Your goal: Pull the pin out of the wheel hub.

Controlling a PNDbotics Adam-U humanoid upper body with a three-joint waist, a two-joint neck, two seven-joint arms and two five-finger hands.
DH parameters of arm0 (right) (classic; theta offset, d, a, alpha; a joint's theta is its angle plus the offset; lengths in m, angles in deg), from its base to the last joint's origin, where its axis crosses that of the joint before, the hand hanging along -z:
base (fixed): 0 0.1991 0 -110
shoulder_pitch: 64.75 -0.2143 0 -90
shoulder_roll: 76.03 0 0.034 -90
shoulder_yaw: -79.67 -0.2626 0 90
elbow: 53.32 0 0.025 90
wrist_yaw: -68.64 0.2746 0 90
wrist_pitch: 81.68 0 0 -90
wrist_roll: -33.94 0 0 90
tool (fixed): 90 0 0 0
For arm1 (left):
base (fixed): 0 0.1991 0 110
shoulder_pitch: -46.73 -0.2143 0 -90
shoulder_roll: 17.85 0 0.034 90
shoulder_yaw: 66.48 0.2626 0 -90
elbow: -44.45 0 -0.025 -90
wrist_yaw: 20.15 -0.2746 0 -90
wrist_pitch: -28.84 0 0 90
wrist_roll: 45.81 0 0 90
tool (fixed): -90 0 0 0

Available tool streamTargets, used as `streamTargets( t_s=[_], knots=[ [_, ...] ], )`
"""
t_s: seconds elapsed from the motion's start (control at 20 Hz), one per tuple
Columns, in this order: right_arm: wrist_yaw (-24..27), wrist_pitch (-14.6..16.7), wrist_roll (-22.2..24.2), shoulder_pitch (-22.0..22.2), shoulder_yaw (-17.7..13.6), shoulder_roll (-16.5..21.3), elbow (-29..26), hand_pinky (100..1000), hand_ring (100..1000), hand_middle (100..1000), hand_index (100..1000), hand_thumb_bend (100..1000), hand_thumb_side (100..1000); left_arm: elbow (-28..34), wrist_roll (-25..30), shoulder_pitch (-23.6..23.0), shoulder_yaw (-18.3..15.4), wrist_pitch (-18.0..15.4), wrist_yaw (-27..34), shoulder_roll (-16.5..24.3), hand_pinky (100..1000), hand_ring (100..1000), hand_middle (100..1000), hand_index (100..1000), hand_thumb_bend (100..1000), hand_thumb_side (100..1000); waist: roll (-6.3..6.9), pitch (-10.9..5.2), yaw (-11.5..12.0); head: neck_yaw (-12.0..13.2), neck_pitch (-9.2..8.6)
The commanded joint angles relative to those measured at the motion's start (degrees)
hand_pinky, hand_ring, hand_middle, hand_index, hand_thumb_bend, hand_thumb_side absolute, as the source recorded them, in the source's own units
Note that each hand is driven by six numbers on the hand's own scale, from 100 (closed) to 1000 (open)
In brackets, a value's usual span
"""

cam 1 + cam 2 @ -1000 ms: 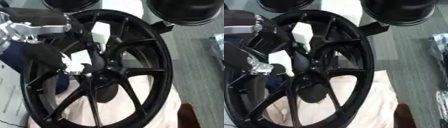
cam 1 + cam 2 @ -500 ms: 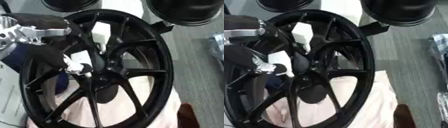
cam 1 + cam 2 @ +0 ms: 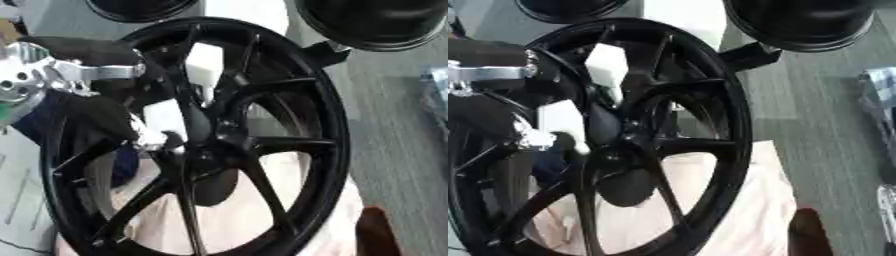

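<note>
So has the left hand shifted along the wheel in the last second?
Barely. The left hand still sits at the wheel hub, its white pad beside the same spoke, no clear shift.

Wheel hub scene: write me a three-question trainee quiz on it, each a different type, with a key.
1. True or false: the left robot hand is at the hub of the black wheel.
2. Multiple choice: the wheel's spokes are (A) silver (B) black (C) red.
3. Fill in: the pale blocks by the hub, one white block higher than the other, are coloured ____.

Key: 1 true; 2 B; 3 white.
</note>
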Motion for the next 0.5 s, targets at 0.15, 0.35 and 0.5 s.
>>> streamTargets(
  t_s=[0.15,0.35,0.5],
  knots=[
    [0.2,0.3,0.0,-0.3,-0.4,0.6,-1.4,698,794,568,651,100,542,0.6,6.4,0.6,-0.8,7.2,0.3,0.8,632,545,533,722,314,449,-0.05,-1.17,0.0,0.2,-0.77],
    [0.3,0.4,0.0,-0.3,-0.4,0.6,-1.3,698,793,567,651,100,543,1.2,6.4,0.4,-1.4,8.2,0.6,0.9,597,501,476,662,250,280,-0.03,-1.20,0.0,0.2,-0.68],
    [0.3,0.4,-0.1,-0.2,-0.5,0.6,-1.2,698,793,567,651,100,544,2.4,6.4,0.6,-3.1,10.1,0.7,0.9,559,464,423,583,215,223,-0.06,-1.28,0.1,0.2,-0.62]
  ],
)
